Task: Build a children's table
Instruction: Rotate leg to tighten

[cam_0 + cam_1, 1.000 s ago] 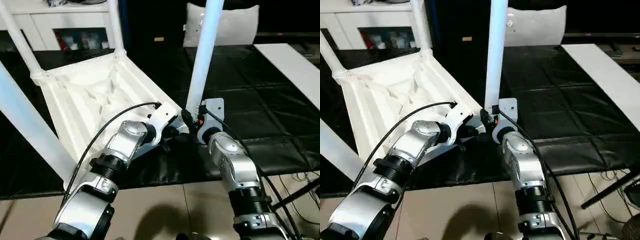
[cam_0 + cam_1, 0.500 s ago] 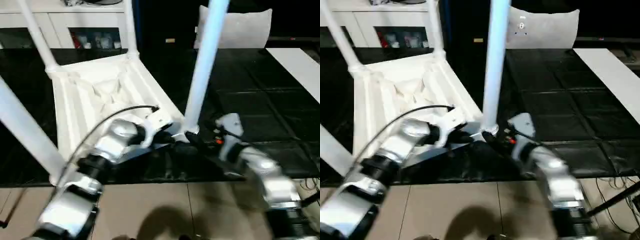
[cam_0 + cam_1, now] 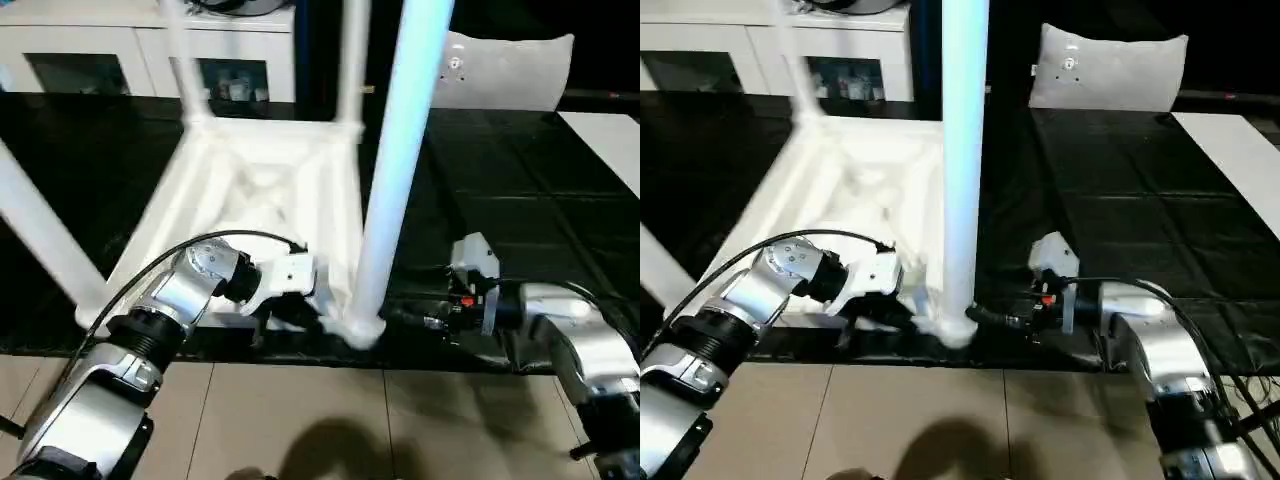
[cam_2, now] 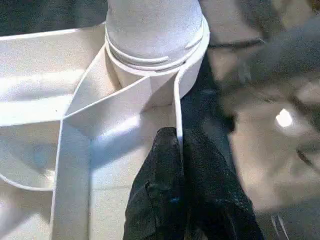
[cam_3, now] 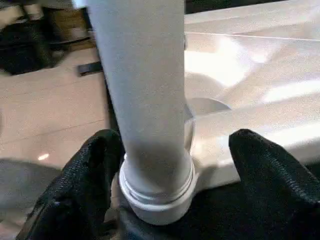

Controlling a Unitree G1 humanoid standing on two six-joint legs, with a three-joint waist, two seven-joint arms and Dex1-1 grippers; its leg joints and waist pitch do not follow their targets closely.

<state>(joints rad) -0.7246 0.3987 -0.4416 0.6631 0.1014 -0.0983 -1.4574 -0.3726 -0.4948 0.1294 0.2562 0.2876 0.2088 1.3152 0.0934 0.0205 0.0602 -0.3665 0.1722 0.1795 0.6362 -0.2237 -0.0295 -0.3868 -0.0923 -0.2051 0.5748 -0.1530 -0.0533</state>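
Observation:
The children's table lies upside down on the black mat, its ribbed white tabletop [image 3: 260, 190] facing up. White legs stand in its corner sockets; the nearest leg [image 3: 400, 150] rises from the front corner socket [image 4: 152, 55]. My left gripper [image 4: 176, 137] is shut on a thin upright wall of the tabletop right beside that socket. My right gripper [image 5: 175, 150] is open. Its two black fingers [image 5: 95, 165] stand on either side of the nearest leg's base, apart from it.
A white cabinet [image 3: 100, 50] stands at the back left and a grey-white cushion-like panel [image 3: 510, 70] at the back right. A white board [image 3: 610, 140] lies at the right edge. Beige floor tiles [image 3: 300, 420] begin just in front of the mat.
The whole view has shifted. My right arm has swung out to the right and its jaws have widened around the leg's base. The left gripper keeps its pinch on the tabletop.

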